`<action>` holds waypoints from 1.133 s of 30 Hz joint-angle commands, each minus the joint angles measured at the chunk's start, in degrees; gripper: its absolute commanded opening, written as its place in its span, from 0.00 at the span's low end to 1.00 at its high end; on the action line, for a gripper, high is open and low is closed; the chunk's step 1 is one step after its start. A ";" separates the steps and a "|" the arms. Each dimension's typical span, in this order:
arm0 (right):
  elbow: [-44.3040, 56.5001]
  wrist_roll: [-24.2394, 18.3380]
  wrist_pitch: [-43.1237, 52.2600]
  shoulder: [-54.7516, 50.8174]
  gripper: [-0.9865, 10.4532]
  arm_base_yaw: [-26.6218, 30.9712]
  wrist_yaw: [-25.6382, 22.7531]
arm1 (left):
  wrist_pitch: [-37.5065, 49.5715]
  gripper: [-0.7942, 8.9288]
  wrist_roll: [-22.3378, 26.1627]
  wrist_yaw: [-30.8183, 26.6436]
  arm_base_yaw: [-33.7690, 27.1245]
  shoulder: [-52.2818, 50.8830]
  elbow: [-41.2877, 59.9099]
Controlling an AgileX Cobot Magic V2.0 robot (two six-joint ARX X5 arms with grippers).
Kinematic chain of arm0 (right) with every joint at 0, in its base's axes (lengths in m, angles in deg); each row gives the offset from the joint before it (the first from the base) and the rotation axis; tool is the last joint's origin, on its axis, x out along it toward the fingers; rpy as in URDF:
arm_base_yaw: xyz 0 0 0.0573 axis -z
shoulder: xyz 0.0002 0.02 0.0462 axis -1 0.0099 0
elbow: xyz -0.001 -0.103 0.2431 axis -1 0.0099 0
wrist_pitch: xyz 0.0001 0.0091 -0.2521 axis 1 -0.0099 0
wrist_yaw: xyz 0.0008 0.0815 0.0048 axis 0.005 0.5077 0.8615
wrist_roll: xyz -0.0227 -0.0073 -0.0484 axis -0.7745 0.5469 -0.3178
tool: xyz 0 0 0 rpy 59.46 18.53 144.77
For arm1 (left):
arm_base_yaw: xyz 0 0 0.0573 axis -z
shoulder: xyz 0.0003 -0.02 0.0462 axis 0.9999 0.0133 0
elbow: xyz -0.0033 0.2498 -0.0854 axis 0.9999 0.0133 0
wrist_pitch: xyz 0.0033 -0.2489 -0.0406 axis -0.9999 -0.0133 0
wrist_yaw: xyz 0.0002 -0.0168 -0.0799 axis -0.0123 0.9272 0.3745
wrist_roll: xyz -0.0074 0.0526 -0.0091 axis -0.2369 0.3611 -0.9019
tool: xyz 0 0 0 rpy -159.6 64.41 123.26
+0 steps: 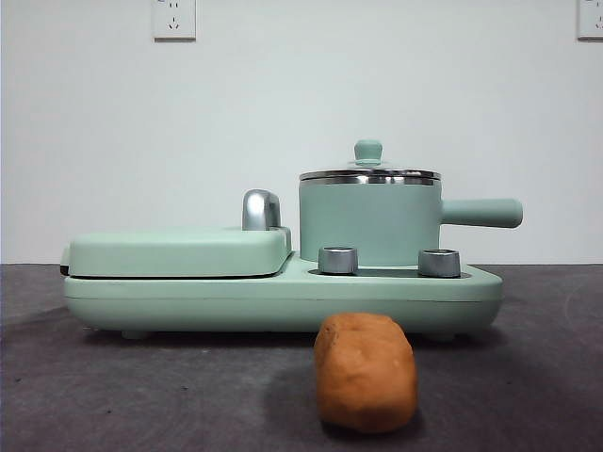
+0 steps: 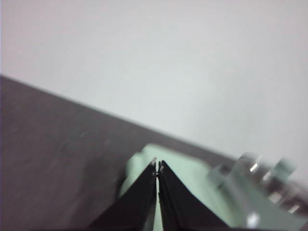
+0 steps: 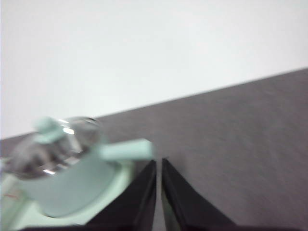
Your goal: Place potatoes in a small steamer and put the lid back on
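The orange-brown potato (image 1: 366,371) lies on the dark table in front of the appliance, below the pot. The small steamer (image 1: 369,222) is a mint-green pot on the appliance's right side, its straight handle (image 1: 482,213) pointing right. The glass lid (image 1: 369,171) with its green knob sits on the pot. The steamer also shows in the right wrist view (image 3: 72,180), with the lid (image 3: 55,144) on it. My left gripper (image 2: 157,166) is shut and empty short of the appliance. My right gripper (image 3: 159,162) is shut and empty short of the appliance. Neither arm shows in the front view.
The mint-green appliance base (image 1: 283,297) carries a flat griddle cover (image 1: 179,250) with a chrome handle (image 1: 261,209) on its left, and two steel knobs (image 1: 338,260) at the front. A white wall with sockets (image 1: 174,19) stands behind. Dark table surface lies around the potato.
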 commanded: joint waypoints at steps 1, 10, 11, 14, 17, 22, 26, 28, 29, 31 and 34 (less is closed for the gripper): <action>-5.49 0.85 -1.55 4.22 0.10 -0.02 4.70 | -1.70 0.09 -3.15 1.18 0.22 2.95 -5.46; -22.93 -4.96 -13.60 19.52 0.10 -0.02 19.21 | -10.03 0.09 -0.72 12.72 0.22 19.96 -22.47; -24.50 -5.90 -14.80 21.16 0.10 -0.02 20.87 | -10.75 0.09 0.55 14.67 0.22 22.10 -24.04; -28.39 -8.44 -17.94 25.51 0.10 -0.02 25.05 | -11.74 0.09 3.78 21.00 0.22 27.85 -27.47; -31.28 -11.08 -20.33 29.31 0.10 -0.02 29.62 | -12.20 0.09 4.57 28.44 0.22 33.79 -30.80; -32.70 -11.69 -20.55 33.66 0.10 -0.02 35.63 | -12.15 0.09 5.16 35.65 0.74 41.62 -34.80; -32.70 -11.69 -20.98 34.95 0.10 -0.02 35.78 | -12.13 0.11 6.99 35.76 1.84 44.39 -35.65; -32.70 -11.72 -21.00 35.19 0.10 -0.02 35.76 | -12.13 0.19 7.15 35.76 2.10 45.00 -35.65; -32.70 -11.72 -21.00 35.19 0.11 -0.02 35.76 | -12.15 0.26 7.17 35.76 2.21 45.09 -35.65; -32.70 -11.72 -20.98 35.19 0.19 -0.02 35.76 | -12.11 0.37 7.17 35.76 2.60 45.09 -35.67; -32.70 -11.69 -21.05 35.19 0.35 -0.02 35.76 | -12.15 0.52 7.15 35.76 3.23 45.09 -35.98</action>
